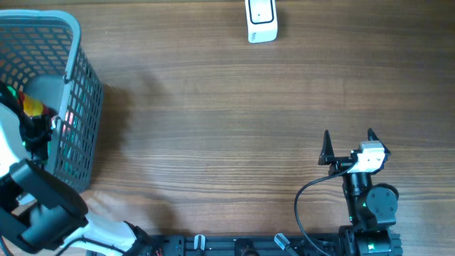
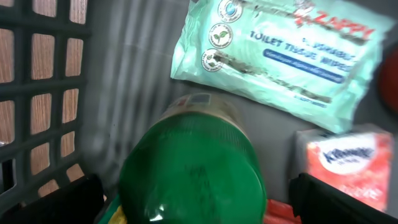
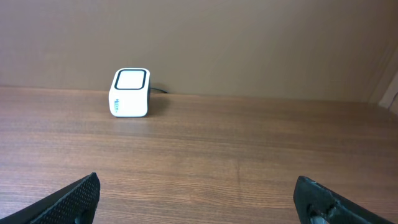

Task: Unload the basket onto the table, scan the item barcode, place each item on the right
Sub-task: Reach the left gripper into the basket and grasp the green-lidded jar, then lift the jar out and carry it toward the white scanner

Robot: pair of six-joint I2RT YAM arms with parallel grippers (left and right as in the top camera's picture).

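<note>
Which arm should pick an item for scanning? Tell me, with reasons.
Left. The left gripper hangs open inside the basket, directly over the green-lidded jar. The right gripper, also open, sits over the table, far from the basket.

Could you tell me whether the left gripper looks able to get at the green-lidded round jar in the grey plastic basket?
Probably yes: the left gripper is open inside the grey plastic basket, directly over the green-lidded round jar, with nothing between them.
</note>
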